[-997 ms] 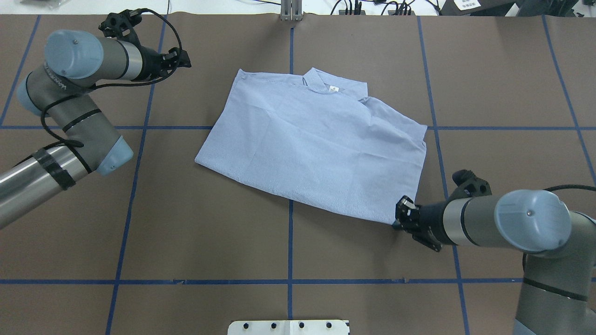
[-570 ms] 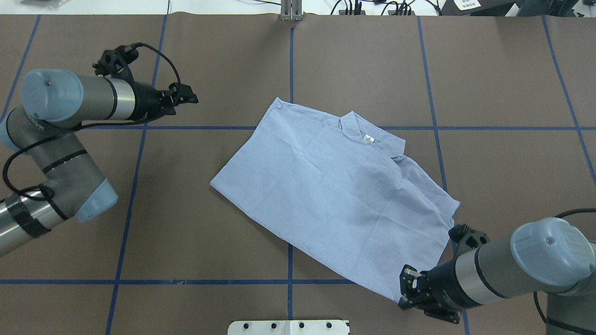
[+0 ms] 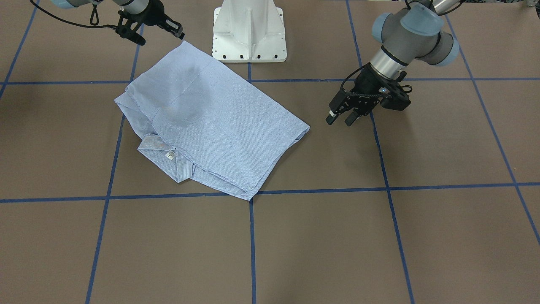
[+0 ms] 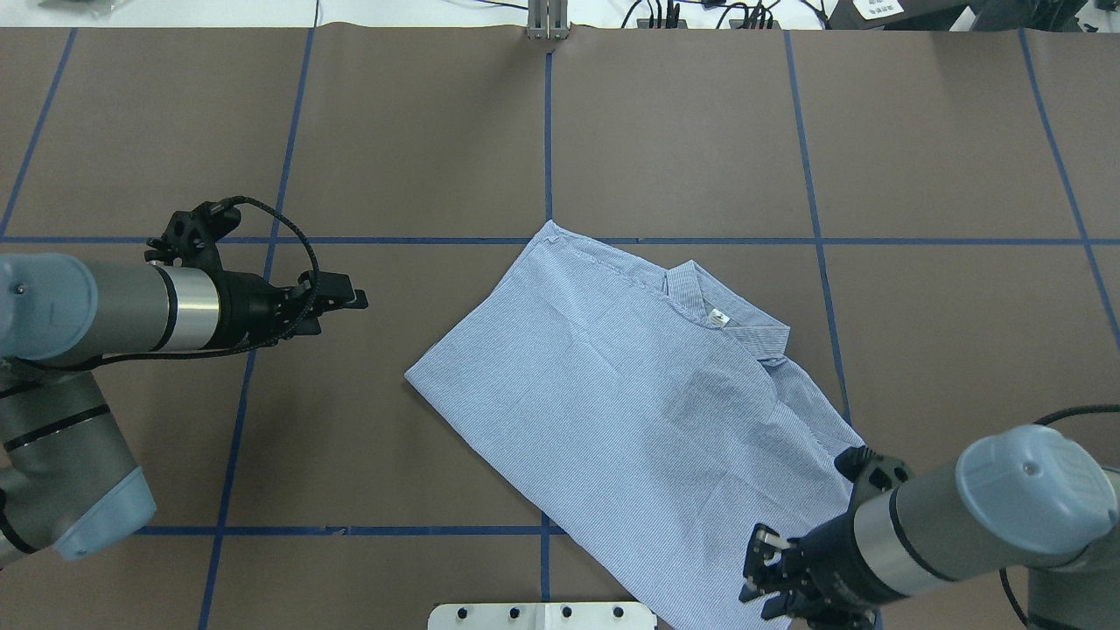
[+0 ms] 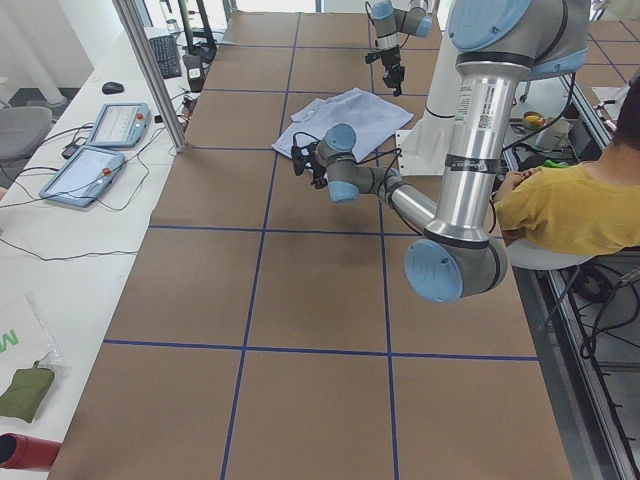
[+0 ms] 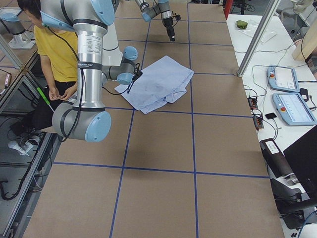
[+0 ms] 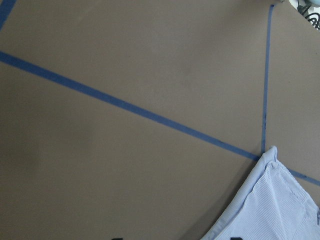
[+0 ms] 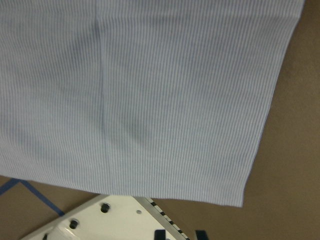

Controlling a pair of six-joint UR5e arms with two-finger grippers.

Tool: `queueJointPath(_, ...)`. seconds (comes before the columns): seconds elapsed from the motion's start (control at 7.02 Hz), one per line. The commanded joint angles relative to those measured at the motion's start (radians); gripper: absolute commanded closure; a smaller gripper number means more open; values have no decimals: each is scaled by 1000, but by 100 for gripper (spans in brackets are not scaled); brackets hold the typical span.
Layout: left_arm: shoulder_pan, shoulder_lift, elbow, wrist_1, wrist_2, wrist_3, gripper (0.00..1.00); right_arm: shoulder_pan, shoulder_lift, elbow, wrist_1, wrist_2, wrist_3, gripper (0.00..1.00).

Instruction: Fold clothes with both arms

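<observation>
The light blue striped shirt (image 4: 630, 411) lies folded flat on the brown table, its collar (image 4: 713, 315) and white label toward the far right. In the front view the shirt (image 3: 211, 114) runs diagonally from the base toward the table's middle. My right gripper (image 4: 754, 569) hovers just past the shirt's near corner. Its fingers stand slightly apart, and the right wrist view shows nothing between its fingertips (image 8: 160, 234). That view also shows the shirt (image 8: 150, 90) resting below. My left gripper (image 3: 339, 119) is open over bare table, well left of the shirt's edge (image 7: 270, 205).
The white pedestal base (image 3: 249, 29) stands right by the shirt's near corner. Blue tape lines (image 4: 547, 131) grid the table. A seated person in yellow (image 5: 570, 200) is behind the robot. Two tablets (image 5: 100, 140) lie on a side desk.
The right gripper pulled the shirt by its corner toward the robot's base, and that corner now lies free of its fingers. The left arm swung back toward the robot too, still open.
</observation>
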State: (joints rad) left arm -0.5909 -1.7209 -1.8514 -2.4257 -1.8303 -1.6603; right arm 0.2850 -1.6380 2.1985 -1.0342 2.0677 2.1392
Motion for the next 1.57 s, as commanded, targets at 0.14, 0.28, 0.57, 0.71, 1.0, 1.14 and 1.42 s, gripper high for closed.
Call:
queueJointPath(0.14, 170, -72, 32, 51, 78, -138, 16, 255, 64, -75, 0, -11, -97, 0)
queueJointPath(0.28, 171, -165, 90, 112, 82, -139, 17, 284, 91, -113, 2, -15, -140, 0)
queueJointPath(0.57, 171, -201, 115, 183, 82, -135, 18, 286, 90, -144, 2, -87, -151, 0)
queueJointPath(0.71, 165, -189, 113, 183, 83, -130, 20, 286, 92, -149, 2, -103, -151, 0)
queueJointPath(1.0, 168, -189, 124, 183, 85, -130, 24, 284, 92, -160, 0, -118, -150, 0)
queueJointPath(1.14, 166, -189, 129, 183, 94, -130, 26, 283, 95, -167, 2, -141, -150, 0)
queueJointPath(1.42, 165, -192, 147, 183, 105, -130, 35, 281, 96, -177, 2, -150, -150, 0)
